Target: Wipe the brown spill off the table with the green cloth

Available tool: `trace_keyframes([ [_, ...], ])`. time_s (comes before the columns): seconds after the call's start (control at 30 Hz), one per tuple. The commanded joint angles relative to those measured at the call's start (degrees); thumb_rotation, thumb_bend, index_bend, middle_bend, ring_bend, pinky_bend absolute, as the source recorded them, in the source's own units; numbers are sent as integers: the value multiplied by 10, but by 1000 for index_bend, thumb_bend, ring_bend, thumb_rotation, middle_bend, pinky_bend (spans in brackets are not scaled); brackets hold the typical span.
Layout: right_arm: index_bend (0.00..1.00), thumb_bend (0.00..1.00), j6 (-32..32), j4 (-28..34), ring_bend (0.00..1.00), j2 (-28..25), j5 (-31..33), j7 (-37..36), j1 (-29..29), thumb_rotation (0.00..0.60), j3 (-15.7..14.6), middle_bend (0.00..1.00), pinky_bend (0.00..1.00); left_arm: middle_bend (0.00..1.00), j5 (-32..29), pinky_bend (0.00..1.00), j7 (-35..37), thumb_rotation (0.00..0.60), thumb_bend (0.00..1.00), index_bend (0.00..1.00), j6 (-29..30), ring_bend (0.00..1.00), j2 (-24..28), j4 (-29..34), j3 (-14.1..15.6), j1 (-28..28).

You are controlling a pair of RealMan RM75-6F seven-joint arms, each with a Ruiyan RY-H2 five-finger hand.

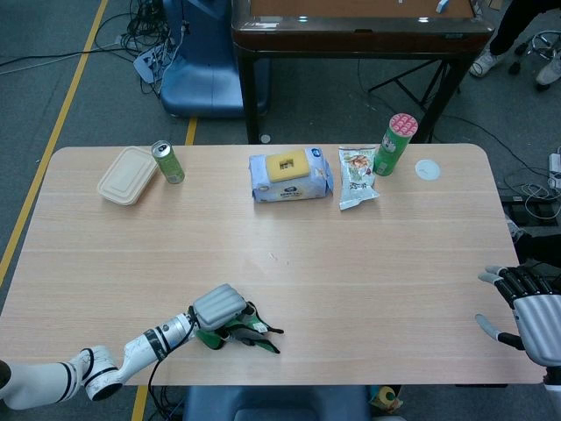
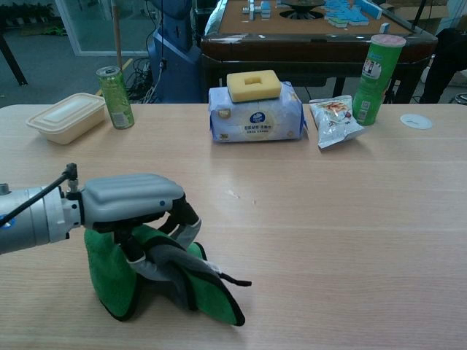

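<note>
My left hand (image 1: 219,307) (image 2: 131,200) grips the green cloth (image 1: 237,333) (image 2: 153,281) and presses it onto the table near the front edge, left of centre. The cloth is bunched under the hand, green with a dark trim. No brown spill shows in either view; the cloth and hand cover the spot where it lay. My right hand (image 1: 530,311) hovers at the table's right edge with its fingers spread and nothing in it; the chest view does not show it.
Along the far side stand a beige lunch box (image 1: 128,174), a green can (image 1: 166,161), a wet-wipes pack with a yellow sponge on top (image 1: 289,175), a snack bag (image 1: 357,175), a green tube (image 1: 396,143) and a white lid (image 1: 427,169).
</note>
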State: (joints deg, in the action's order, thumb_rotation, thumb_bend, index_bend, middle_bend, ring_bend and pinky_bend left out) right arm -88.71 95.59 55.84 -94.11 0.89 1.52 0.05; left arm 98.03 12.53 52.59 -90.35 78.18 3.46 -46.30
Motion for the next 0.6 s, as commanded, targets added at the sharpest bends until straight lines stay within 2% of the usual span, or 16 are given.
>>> trace_keyframes([
  [0.03,292,288,1,0,215,0,0,0,0,600,0,262,169,689,0,909,-13,600,193,636,-18,650,-30,-25,5,-12],
  [0.27,291,288,0,0,215,-1,2,-1,-1,600,0,261,169,683,-18,904,-43,600,193,630,-44,645,-60,-64,-2,-24],
  [0.6,291,289,-2,-5,214,-1,3,-7,-2,600,1,261,169,671,-43,904,-90,600,193,611,-38,638,-98,-147,-19,-24],
])
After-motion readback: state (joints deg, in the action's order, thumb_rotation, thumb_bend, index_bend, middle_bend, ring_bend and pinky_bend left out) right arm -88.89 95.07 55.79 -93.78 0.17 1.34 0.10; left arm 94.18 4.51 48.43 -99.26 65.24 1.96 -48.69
